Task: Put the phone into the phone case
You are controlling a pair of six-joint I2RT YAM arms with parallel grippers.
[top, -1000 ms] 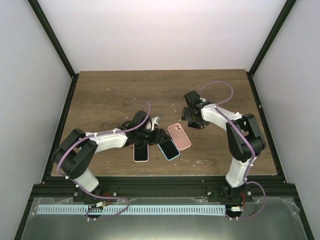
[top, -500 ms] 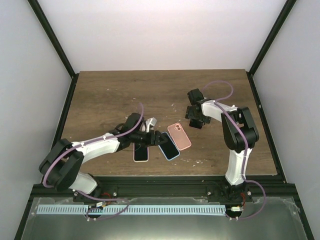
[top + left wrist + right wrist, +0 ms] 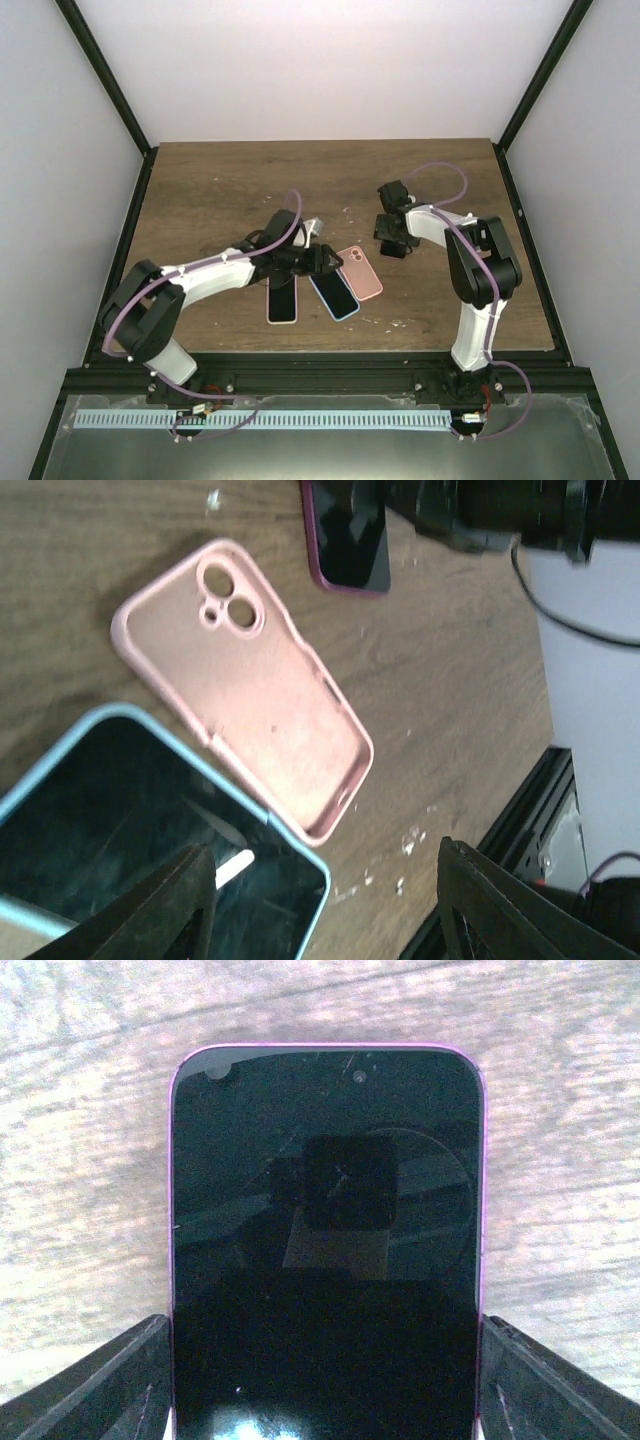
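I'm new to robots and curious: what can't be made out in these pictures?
Right wrist view: the bottom edge cuts off the purple phone's lower end, so whether the right gripper pinches it is unclear.
Top view: that gripper hides most of that phone; the left arm covers the white phone's top.
Left wrist view: the blue phone runs off the corner.

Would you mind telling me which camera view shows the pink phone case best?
The left wrist view: the pink phone case lies close, open side up, lens cutouts clear. The top external view shows it small and distant; the right wrist view omits it.
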